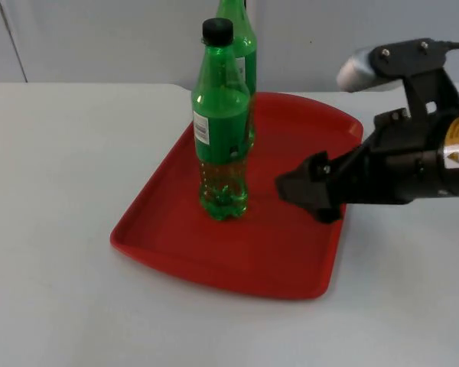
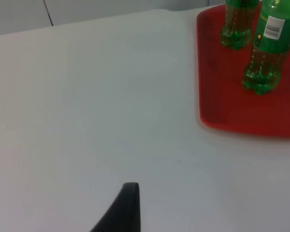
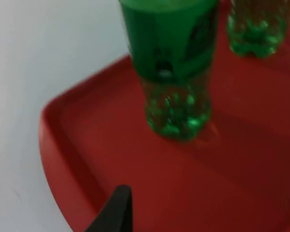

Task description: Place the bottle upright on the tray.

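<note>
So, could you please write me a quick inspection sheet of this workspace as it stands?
Surface: white table, bare around the tray.
Job's things: red tray; near green bottle upright on it, black cap on; second green bottle upright behind it, also on the tray.
Clutter: nothing seen.
Grippers: right gripper over the tray beside the near bottle, apart from it; left gripper waits over bare table off the tray.
Cables: nothing noted.
Surroundings: grey wall behind the table.

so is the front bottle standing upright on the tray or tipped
Upright: the front green bottle stands on its base on the red tray, black cap on top, with the right claw apart from it.
</note>
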